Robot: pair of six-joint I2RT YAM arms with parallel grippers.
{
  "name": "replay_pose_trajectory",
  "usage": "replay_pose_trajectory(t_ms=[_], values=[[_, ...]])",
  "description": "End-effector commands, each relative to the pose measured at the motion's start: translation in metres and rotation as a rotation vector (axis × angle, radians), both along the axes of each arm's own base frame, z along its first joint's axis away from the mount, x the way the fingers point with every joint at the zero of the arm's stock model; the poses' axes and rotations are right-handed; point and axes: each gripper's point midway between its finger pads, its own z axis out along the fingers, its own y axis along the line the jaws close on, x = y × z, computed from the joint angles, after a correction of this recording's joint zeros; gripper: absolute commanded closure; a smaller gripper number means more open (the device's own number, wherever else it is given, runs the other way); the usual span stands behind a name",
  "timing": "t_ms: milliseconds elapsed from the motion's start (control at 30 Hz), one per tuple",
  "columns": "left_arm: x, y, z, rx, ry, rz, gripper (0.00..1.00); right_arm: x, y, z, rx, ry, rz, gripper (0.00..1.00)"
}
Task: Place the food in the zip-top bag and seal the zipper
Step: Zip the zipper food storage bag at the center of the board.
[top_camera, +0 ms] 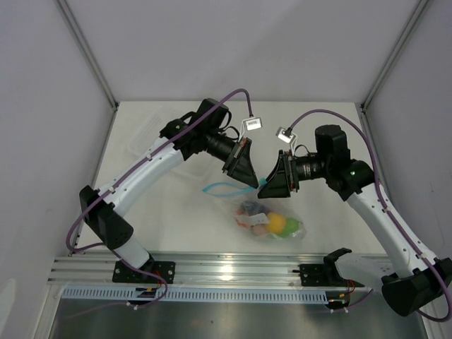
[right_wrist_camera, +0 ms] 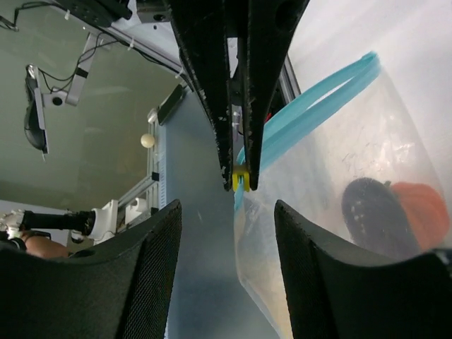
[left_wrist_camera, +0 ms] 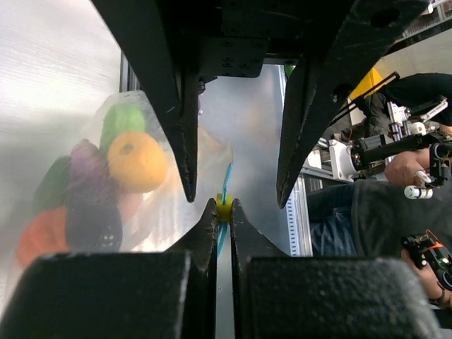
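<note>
My L gripper [left_wrist_camera: 224, 205] is clamped on the small yellow tab [left_wrist_camera: 224, 210] of the thin light-blue zipper strip [right_wrist_camera: 318, 99]. My R gripper [right_wrist_camera: 226, 212] hangs w/ fingers apart, one either side of that spot. The clear floppy zip-top bag [top_camera: 272, 226] hangs in the air from my L gripper, over the centre-near part of the white table [top_camera: 176, 226], just far of the aluminium rail [top_camera: 226, 268], w/ the toy produce pieces [left_wrist_camera: 134, 162] inside.

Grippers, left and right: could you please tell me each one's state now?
Left gripper: closed on the small yellow slider of the light-blue zipper strip.
Right gripper: open, holding nothing.
</note>
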Motion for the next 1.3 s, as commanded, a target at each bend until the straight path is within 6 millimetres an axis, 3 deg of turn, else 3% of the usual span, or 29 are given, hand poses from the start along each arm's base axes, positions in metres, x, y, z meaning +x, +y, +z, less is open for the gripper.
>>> replay_pose_trajectory(t_ms=[0, 167, 233, 333, 433, 600, 800, 967, 1267], values=[[0.002, -0.002, 0.018, -0.054, -0.036, -0.02, 0.99, -0.004, -0.003, 0.014, 0.022, -0.105, 0.029, 0.43], [0.004, -0.004, 0.019, -0.063, -0.033, -0.023, 0.99, -0.007, -0.002, 0.003, 0.001, -0.062, 0.047, 0.63], [0.003, -0.004, 0.019, -0.063, -0.025, -0.027, 0.99, -0.005, 0.0, 0.001, 0.009, -0.062, 0.043, 0.64], [0.002, -0.004, 0.019, -0.065, -0.023, -0.032, 1.0, -0.001, 0.003, 0.001, 0.012, -0.056, 0.035, 0.88], [0.002, -0.004, 0.02, -0.069, -0.025, -0.032, 0.99, 0.002, 0.008, 0.002, 0.019, -0.042, 0.032, 1.0], [0.004, -0.004, 0.016, -0.053, -0.022, -0.017, 0.99, 0.005, 0.012, -0.004, 0.0, -0.012, 0.013, 1.0], [0.011, -0.004, 0.005, 0.003, -0.029, 0.031, 1.0, 0.036, 0.009, -0.005, -0.024, 0.016, -0.255, 1.0], [0.01, -0.001, -0.005, 0.028, -0.018, 0.034, 0.99, 0.052, -0.007, -0.012, 0.0, 0.051, -0.409, 1.0], [-0.004, 0.004, -0.02, 0.01, 0.031, -0.025, 0.95, 0.047, -0.01, 0.008, 0.084, 0.071, -0.396, 1.0]])
